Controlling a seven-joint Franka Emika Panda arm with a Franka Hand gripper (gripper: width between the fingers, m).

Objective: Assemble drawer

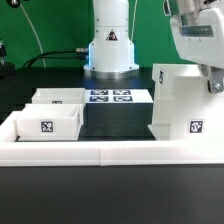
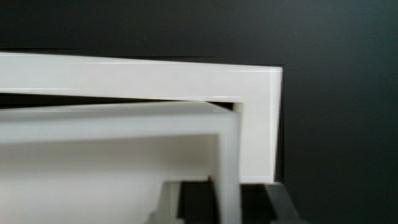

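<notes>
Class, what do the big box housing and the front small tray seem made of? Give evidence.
Box housing: probably rigid white plastic, matte; smooth uniform walls, crisp edges, no grain. Front tray: seemingly the same matte white plastic; thin even walls. Tags on both look like printed stickers, unconfirmed.

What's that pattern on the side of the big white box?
A black-and-white square tag on the white box housing, clearest in the exterior view.

The exterior view's right edge cuts off the tool point(image 1: 212, 80), its grip unreadable.
</notes>
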